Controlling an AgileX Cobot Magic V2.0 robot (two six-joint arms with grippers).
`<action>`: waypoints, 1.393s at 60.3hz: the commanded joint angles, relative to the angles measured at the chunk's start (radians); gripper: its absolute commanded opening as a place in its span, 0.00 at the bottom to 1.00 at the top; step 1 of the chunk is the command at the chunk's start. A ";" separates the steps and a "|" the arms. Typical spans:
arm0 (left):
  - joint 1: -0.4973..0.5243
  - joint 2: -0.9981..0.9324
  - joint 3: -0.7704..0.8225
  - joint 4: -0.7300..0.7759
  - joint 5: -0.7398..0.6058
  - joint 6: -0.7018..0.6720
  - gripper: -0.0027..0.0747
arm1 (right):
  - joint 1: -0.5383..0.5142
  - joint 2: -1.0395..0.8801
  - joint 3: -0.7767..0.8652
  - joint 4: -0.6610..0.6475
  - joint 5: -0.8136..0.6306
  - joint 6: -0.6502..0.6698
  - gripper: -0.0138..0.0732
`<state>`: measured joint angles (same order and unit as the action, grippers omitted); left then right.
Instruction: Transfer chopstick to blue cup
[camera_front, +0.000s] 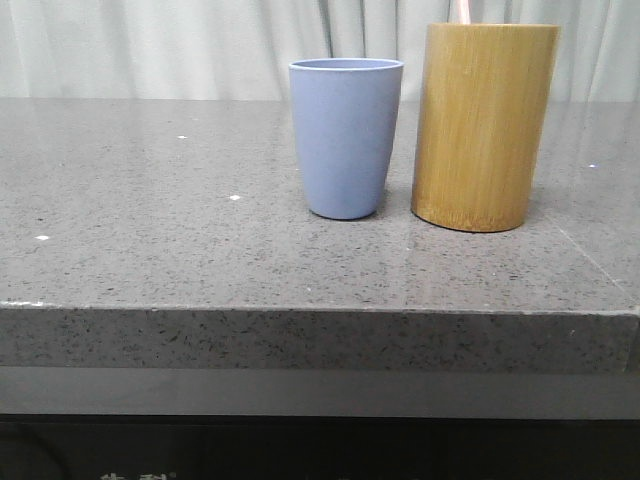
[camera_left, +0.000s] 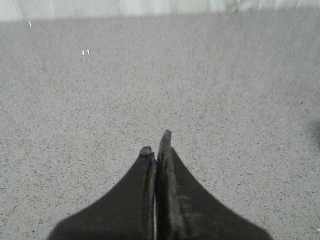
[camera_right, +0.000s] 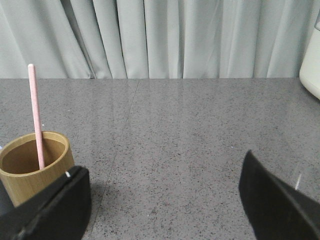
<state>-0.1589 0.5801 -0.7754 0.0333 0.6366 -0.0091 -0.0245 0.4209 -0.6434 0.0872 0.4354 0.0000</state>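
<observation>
Item: chopstick (camera_right: 36, 112), one pink stick visible, standing in the bamboo holder (camera_right: 34, 167) at lower left of the right wrist view; in the front view only its tip shows above the holder's rim, upper right.

Item: cup (camera_front: 345, 135), blue, centre of the front view, just beside the holder, on the grey table (camera_front: 150, 220). Whether it holds anything cannot be told.

Item: my right gripper (camera_right: 165, 200), jaws wide apart, holding nothing, the holder just beside one finger.

Item: my left gripper (camera_left: 157, 150), jaws pressed together, holding nothing, over bare table.

Step, by my judgement: the approach, nothing picked yet. Next move calls for centring the right jaws on the stick's exposed upper part, then closing.
</observation>
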 joint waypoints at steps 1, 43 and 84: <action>0.002 -0.123 0.072 -0.006 -0.126 -0.010 0.01 | 0.004 0.028 -0.034 -0.008 -0.094 0.000 0.87; 0.002 -0.419 0.207 -0.015 -0.136 -0.010 0.01 | 0.388 0.718 -0.392 -0.013 -0.315 0.000 0.87; 0.002 -0.419 0.207 -0.015 -0.136 -0.010 0.01 | 0.399 1.067 -0.629 -0.013 -0.330 0.000 0.59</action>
<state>-0.1589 0.1492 -0.5439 0.0266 0.5867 -0.0099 0.3746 1.5276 -1.2308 0.0833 0.1908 0.0000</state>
